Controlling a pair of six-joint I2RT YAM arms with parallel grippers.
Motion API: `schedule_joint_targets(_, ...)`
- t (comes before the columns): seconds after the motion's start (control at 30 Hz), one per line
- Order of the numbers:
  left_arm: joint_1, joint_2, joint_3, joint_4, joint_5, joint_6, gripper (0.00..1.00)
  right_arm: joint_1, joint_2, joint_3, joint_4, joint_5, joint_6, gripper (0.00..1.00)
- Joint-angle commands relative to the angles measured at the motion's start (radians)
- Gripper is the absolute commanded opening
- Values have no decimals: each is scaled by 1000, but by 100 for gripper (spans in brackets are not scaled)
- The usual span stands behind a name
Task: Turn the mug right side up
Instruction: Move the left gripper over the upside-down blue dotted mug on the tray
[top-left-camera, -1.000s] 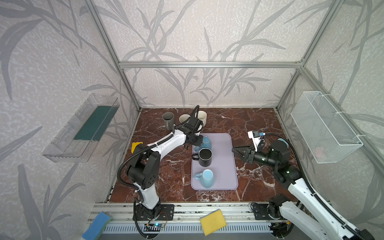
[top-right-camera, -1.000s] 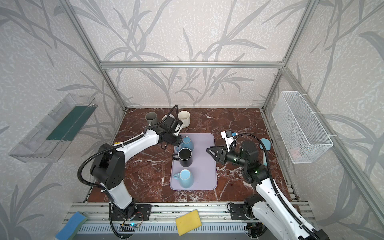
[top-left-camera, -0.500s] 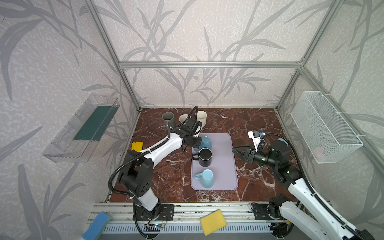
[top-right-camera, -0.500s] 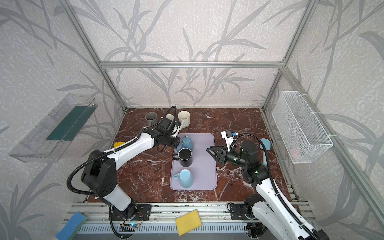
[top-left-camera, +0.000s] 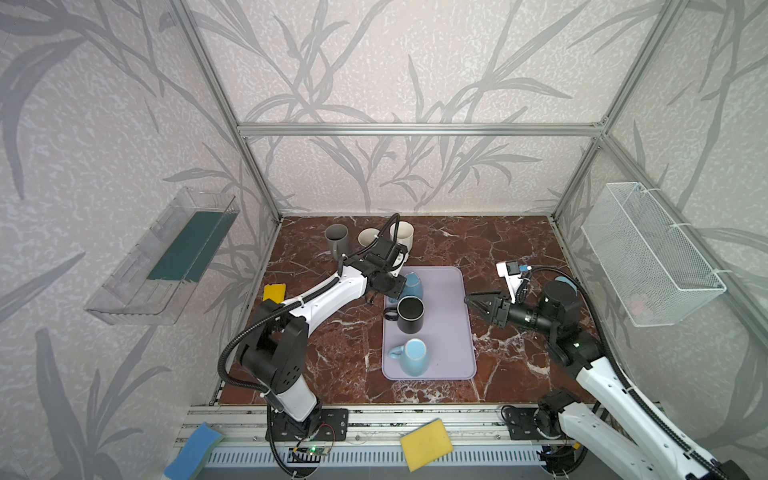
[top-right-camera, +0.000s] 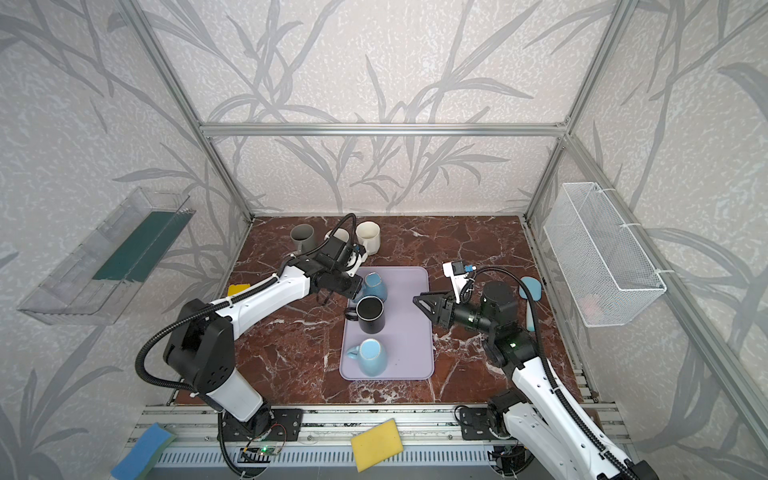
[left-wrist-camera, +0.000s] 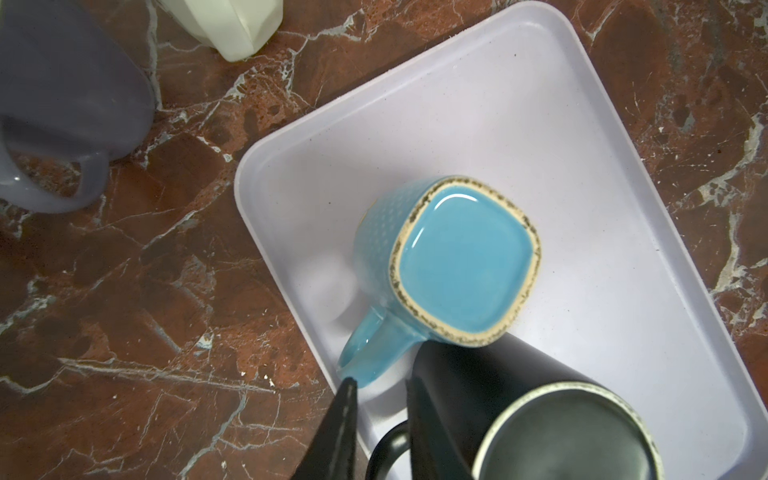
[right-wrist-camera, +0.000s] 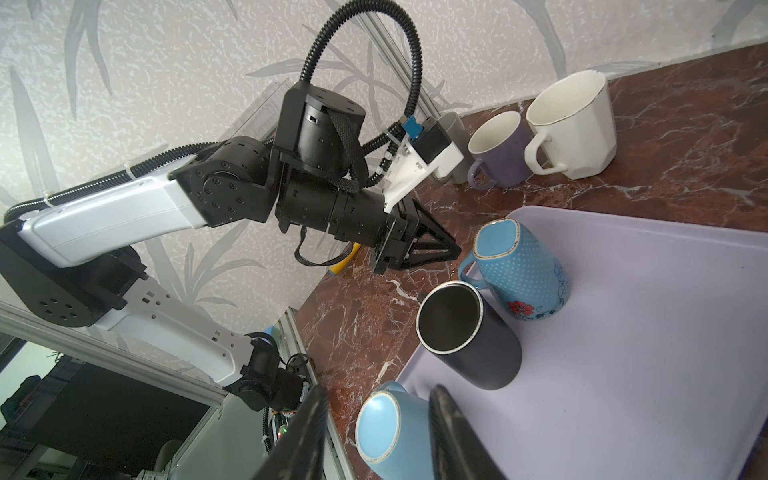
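Black mug (top-left-camera: 410, 316) beside handle of inverted dotted mug (top-left-camera: 412, 284), left claw (left-wrist-camera: 380, 386) narrowly parted there, right claw (right-wrist-camera: 378, 395) half-open

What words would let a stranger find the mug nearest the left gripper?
On the lilac tray in the middle, three mugs stand in a row. It is the far mug, beside the black mug. Only it has dotted blue sides, a red flower and a squarish base turned up.
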Motion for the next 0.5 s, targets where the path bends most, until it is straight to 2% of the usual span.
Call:
schedule_joint_targets(0.0,-3,25,-2,-11,7,34,28,-4,-14,-6,-1,-11,-7,42)
schedule_joint_targets(0.47,-7,75,30,-29,26,54,30,-4,-22,-3,-13,-8,-13,41)
